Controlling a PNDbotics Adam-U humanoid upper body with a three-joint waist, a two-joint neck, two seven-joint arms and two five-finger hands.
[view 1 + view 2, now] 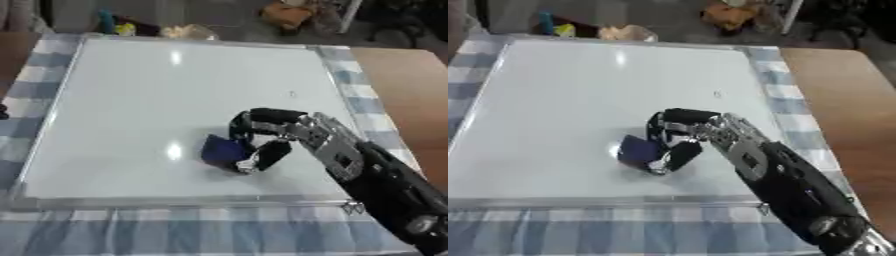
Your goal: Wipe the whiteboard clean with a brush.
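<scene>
- Whiteboard [131, 100] lies flat on blue-white checked cloth [175, 230], silver frame all round; surface mostly clean, tiny mark near right side.
- Right hand [289, 132] comes in from lower right, fingers and thumb curled round dark blue brush [223, 150].
- Brush sits on board, lower-centre, a bit right of middle, touching surface.
- Wooden tabletop [842, 100] shows right of cloth.
- Clutter past far edge, can't make out.

It looks like a lab or workroom: a wooden table [411, 85] under a blue checked cloth [175, 230], with clutter [284, 12] on the far floor.
</scene>
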